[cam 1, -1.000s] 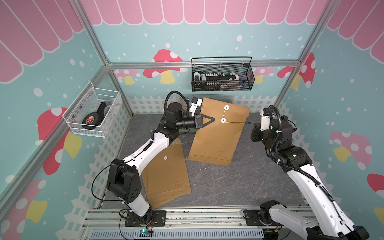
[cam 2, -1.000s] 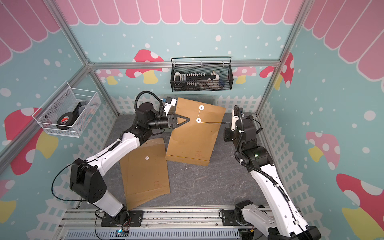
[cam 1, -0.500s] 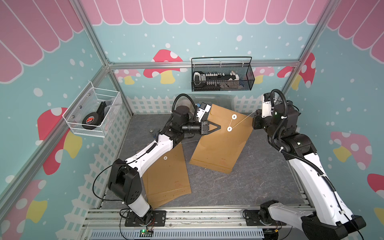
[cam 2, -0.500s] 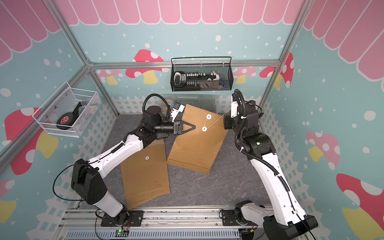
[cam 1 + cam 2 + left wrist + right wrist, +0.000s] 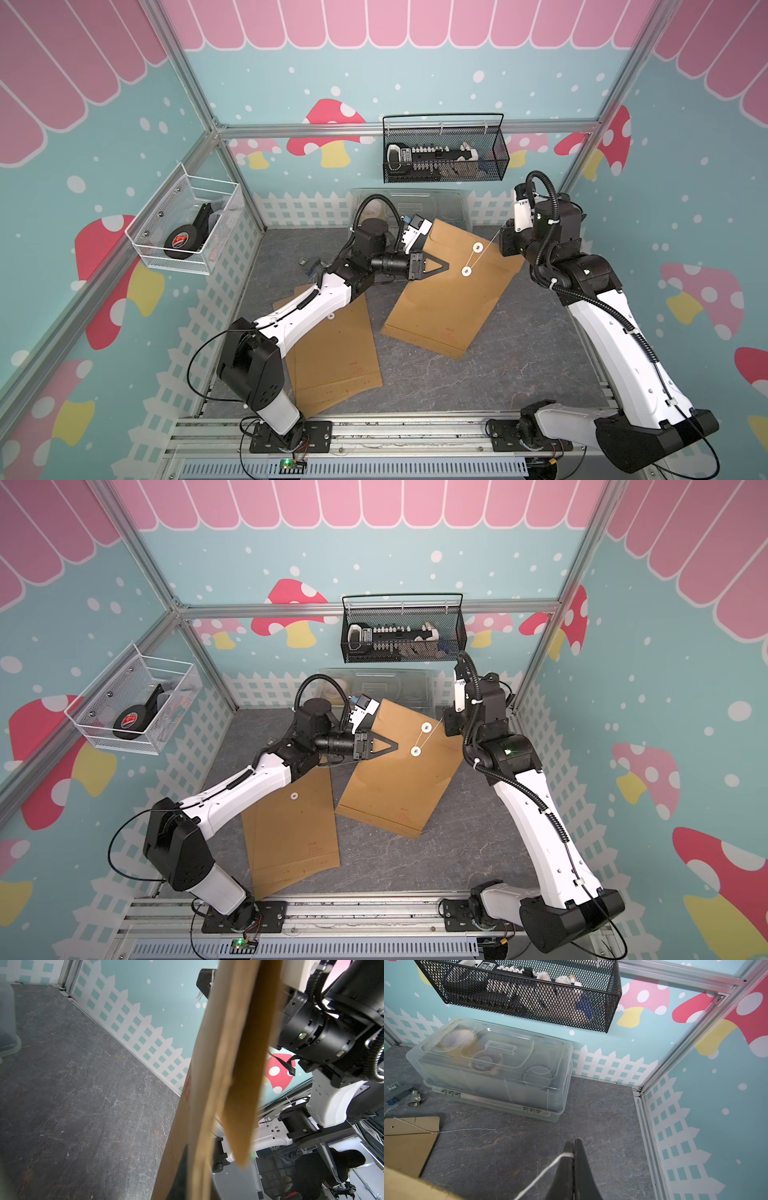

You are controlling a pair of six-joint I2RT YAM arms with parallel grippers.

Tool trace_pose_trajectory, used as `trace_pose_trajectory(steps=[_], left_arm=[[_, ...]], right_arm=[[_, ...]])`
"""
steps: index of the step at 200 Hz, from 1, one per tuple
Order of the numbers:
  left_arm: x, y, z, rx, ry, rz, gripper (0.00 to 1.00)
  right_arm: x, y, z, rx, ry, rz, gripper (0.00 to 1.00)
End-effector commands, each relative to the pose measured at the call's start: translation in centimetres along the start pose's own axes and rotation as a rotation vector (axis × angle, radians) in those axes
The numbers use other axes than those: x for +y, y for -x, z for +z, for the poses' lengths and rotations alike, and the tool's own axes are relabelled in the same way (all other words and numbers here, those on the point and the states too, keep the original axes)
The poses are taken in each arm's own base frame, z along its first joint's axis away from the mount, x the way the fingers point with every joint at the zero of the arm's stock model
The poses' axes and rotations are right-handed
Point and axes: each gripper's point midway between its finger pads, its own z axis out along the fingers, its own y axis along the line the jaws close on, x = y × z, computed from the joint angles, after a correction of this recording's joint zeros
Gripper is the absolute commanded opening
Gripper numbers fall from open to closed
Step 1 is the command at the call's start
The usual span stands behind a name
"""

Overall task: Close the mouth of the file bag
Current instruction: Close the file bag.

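File bag (image 5: pixel 449 299) sits just in front of the clear box (image 5: pixel 409 203). It is tilted, with its mouth end lifted towards the box and its bottom edge resting on the tabletop (image 5: pixel 519 340) further out. Near the mouth I see two white discs, an upper disc (image 5: pixel 478 247) and a lower disc (image 5: pixel 466 271) close below it. A white string (image 5: pixel 484 251) links the two discs and stretches taut from the lower one to my right tool (image 5: pixel 573 1147). In the right wrist view that tool is clenched, with the string pinched between its fingers. My left tool (image 5: pixel 446 265) reaches in over the file bag's side edge near the mouth and is clamped on the bag. Its tip stops just short of the lower disc. Further from the box, under my left arm, a pile of brown envelopes (image 5: pixel 336 353) lies flat on the tabletop. A black wire basket (image 5: pixel 444 153) hangs on the wall above the box.
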Motion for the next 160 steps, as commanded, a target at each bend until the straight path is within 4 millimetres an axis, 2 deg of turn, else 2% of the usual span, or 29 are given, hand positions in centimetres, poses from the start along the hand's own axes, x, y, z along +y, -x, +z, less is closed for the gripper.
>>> trace_pose_trajectory(steps=[1, 64, 106, 145, 160], left_arm=[[-1.0, -0.3, 0.2, 0.02, -0.032, 0.029, 0.0], [-0.8, -1.3, 1.1, 0.053, -0.011, 0.028, 0.0], [0.2, -1.4, 1.4, 0.053, 0.03, 0.009, 0.0], [2.1, -1.1, 1.5, 0.037, 0.109, -0.011, 0.0], [2.4, -1.0, 1.4, 0.031, 0.124, -0.011, 0.0]], right_arm=[[0.3, 0.7, -0.1, -0.004, 0.015, -0.015, 0.0], [1.6, 1.0, 0.4, 0.0, 0.07, 0.0, 0.0], [3.8, 1.4, 0.3, 0.004, 0.119, -0.017, 0.0], [6.4, 1.1, -0.1, 0.038, 0.08, -0.169, 0.0], [6.8, 0.9, -0.3, 0.062, 0.05, -0.23, 0.0]])
